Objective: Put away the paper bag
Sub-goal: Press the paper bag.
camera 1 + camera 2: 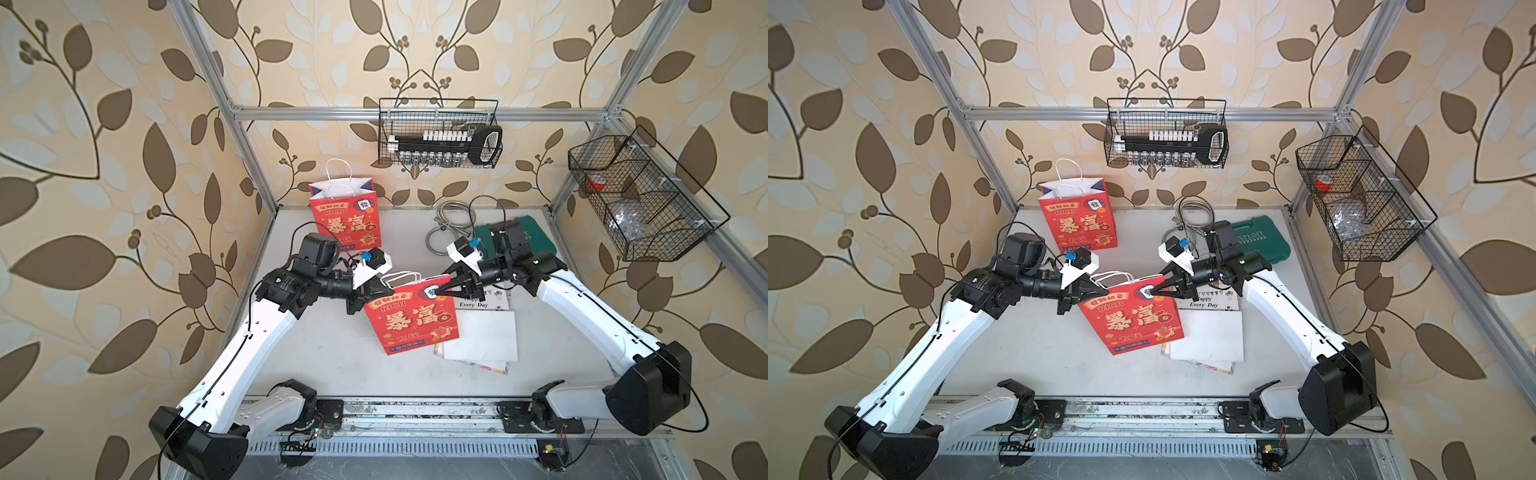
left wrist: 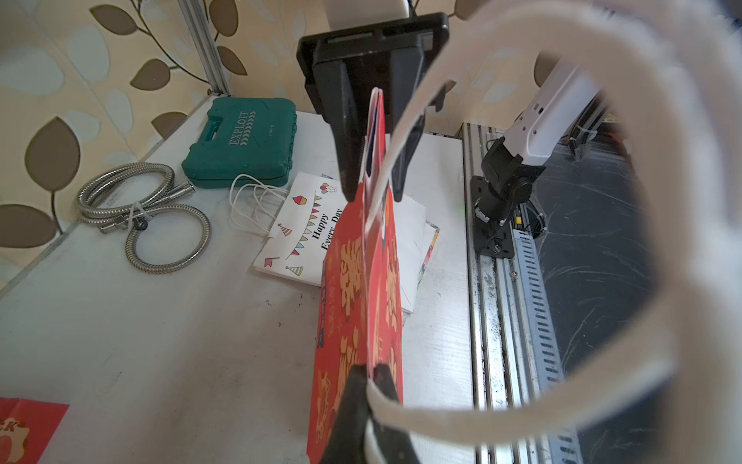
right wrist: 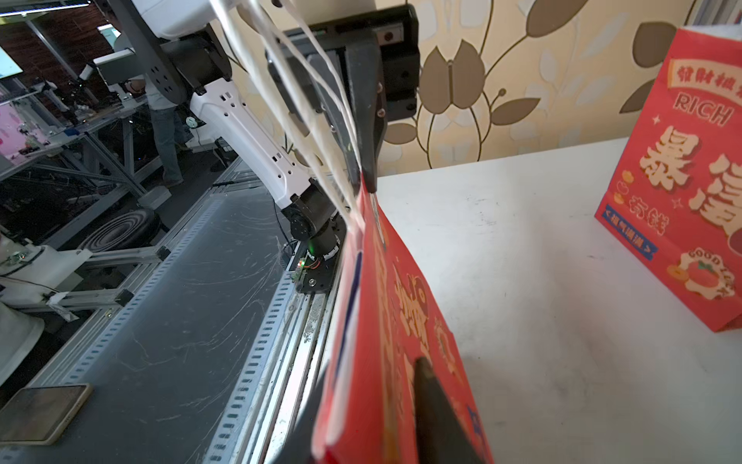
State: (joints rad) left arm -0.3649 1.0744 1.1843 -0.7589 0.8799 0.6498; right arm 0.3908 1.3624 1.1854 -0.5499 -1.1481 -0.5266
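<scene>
The pale bench (image 1: 332, 374) spreads below two wire baskets. The divided basket (image 1: 665, 241) on the right wall holds a red tape roll (image 1: 597, 183) in its far compartment and crumpled clear plastic (image 1: 627, 220) in a nearer one. The back basket (image 1: 436, 100) holds a black tool (image 1: 449, 143). The flattened red paper bag (image 1: 411, 322) is held upright mid-bench, just by flat white bags (image 1: 486, 332). The left pincer (image 1: 388, 291) is clamped on the bag's top edge. The right pincer (image 1: 436, 293) gapes astride the other corner.
</scene>
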